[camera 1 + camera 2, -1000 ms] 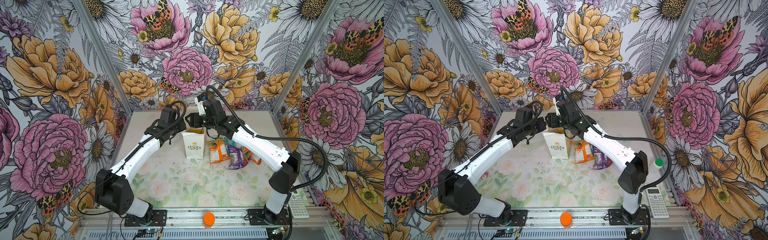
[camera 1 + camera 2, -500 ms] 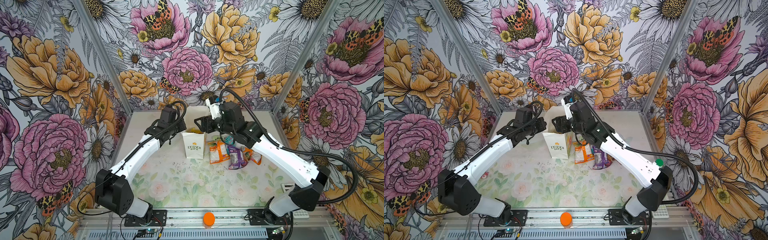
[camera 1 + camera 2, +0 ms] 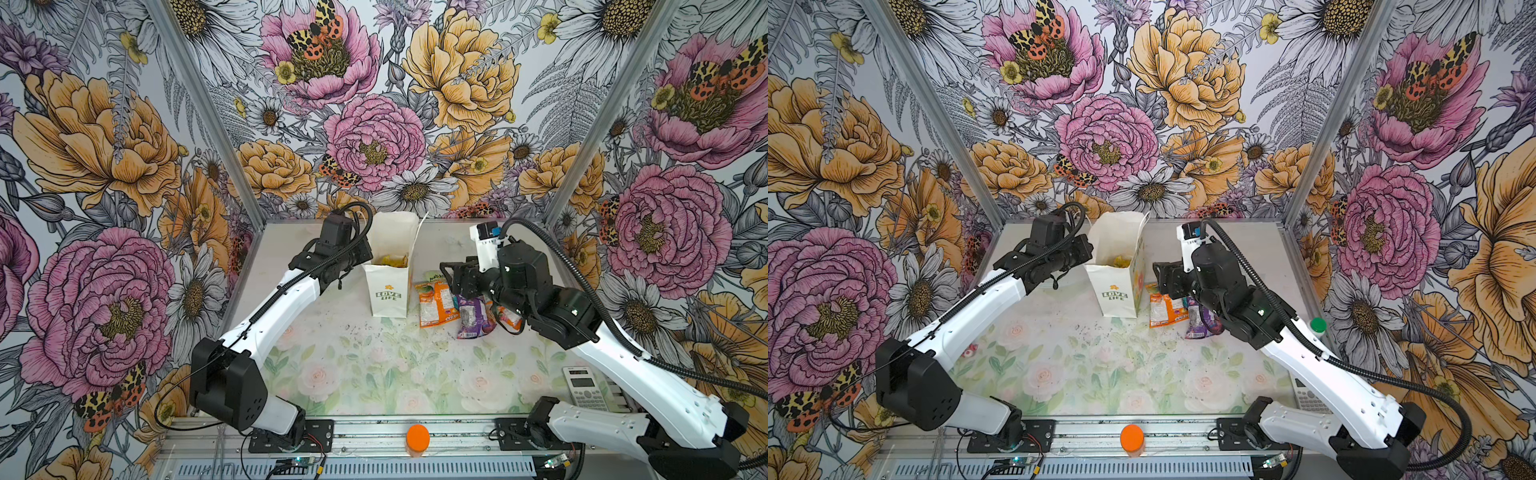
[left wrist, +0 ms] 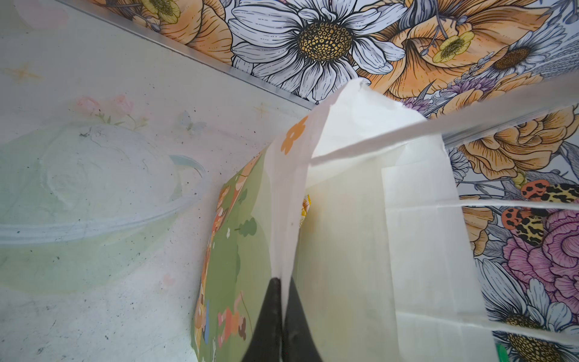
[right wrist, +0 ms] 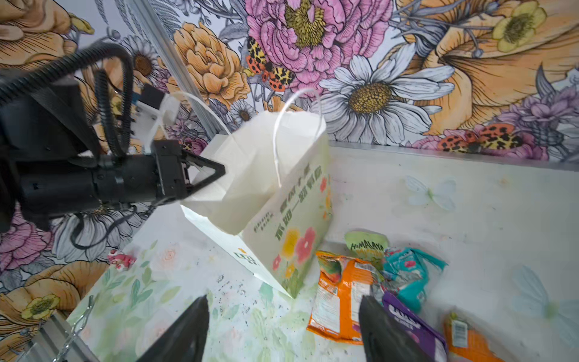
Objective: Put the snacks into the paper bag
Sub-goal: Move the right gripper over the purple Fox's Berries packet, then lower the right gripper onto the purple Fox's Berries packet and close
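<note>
A pale rose-printed tabletop [image 3: 374, 374] carries an upright white paper bag [image 3: 388, 297]. Just beside it lie an orange-and-white plastic packet [image 3: 435, 305], a purple packet [image 3: 471, 318], a teal packet [image 5: 407, 275] and a pale green packet [image 5: 365, 246].

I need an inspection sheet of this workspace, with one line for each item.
Surface: flowered mat, dark specks.
Job's things: paper bag upright, yellow packet inside; orange packet, purple packet, teal packet lie beside it.
Clutter: calculator, orange disc in front, small pink item.
Hands: left hand shut on paper bag's rim; right hand open, empty, over the packets.
Cables: black corrugated hose on each arm.
Surroundings: floral walls.
</note>
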Available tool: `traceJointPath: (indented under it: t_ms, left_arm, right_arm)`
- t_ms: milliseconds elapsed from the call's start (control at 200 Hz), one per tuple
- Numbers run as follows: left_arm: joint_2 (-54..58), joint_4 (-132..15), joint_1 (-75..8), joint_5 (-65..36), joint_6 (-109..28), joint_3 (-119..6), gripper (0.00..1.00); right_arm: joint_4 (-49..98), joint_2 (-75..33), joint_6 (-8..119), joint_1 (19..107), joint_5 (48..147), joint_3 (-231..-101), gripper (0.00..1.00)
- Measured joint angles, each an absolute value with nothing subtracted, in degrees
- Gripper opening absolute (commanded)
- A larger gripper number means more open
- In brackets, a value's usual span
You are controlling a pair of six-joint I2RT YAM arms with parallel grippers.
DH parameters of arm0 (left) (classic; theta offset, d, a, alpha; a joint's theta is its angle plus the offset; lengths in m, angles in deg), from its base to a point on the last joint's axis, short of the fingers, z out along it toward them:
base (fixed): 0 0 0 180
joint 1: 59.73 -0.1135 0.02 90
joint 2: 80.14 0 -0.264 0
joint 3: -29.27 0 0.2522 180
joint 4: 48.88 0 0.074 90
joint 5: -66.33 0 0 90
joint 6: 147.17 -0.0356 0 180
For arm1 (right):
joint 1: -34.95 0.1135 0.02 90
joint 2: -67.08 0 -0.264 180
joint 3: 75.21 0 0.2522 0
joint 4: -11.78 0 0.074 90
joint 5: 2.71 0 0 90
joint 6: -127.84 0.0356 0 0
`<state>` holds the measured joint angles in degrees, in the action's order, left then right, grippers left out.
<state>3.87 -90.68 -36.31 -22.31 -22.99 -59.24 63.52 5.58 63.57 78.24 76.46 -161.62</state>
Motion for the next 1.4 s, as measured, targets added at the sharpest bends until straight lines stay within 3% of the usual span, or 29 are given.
traceJointPath:
  t_ms: [375,540,946,1401]
  left_arm:
    - [3.9,-90.7,-36.3,-21.1,-23.0,-59.2,0.0]
    - [3.9,-90.6,-36.3,-20.6,-23.0,-59.2,0.0]
    - [3.8,-90.5,-36.8,-19.5,-23.0,-59.1,0.0]
    - [3.1,-90.6,-37.5,-19.1,-23.0,-58.3,0.0]
  right_arm:
    - [68.2,6.3,70.5,75.9,71.1,-146.7,0.88]
    - [68.2,4.7,72.0,74.4,70.7,-145.1,1.0]
    - [67.4,-4.2,75.0,65.7,73.4,-139.8,1.0]
    - [62.6,-14.5,75.3,61.9,76.8,-139.8,1.0]
